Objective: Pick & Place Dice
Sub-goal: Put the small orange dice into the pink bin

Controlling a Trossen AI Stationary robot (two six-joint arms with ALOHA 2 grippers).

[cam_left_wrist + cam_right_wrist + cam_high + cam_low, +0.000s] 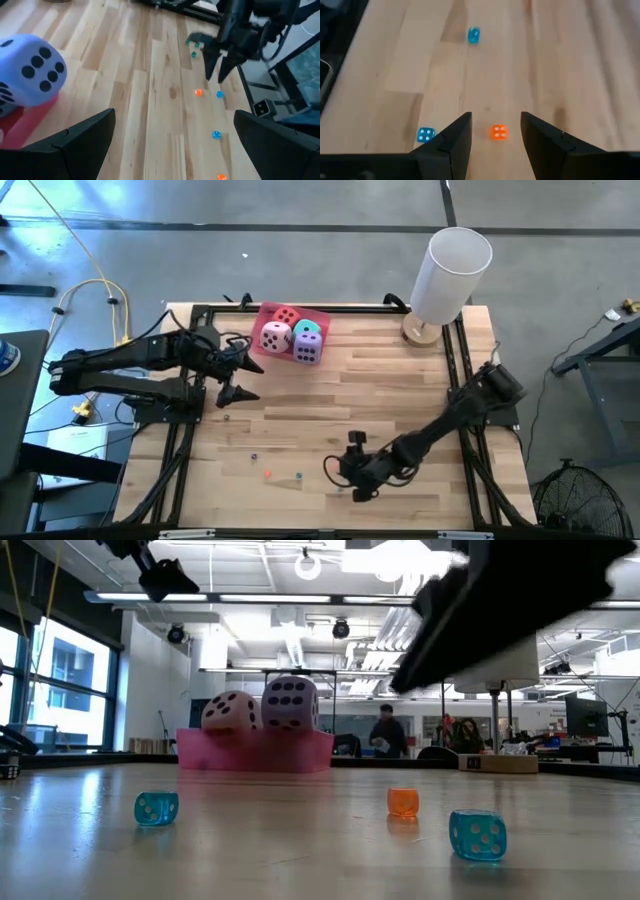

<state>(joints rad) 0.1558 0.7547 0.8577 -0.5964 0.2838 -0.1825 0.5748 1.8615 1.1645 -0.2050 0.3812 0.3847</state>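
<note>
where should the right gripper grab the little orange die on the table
Take the orange die across two opposite flat side faces, coming down from above. It is a small cube lying flat on the wooden table, apart from the blue die beside it. The right gripper is open with its fingers either side of the die, so little realignment seems needed.

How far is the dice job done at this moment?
Done: the four big soft dice, the purple one among them, sit in the pink rectangular tray.

In hand: the right gripper, fingers open, is lined up on a tiny orange die that is not yet grasped.

Left: tiny blue dice and other small ones lie loose on the wooden table. The left gripper waits open near the tray.
</note>
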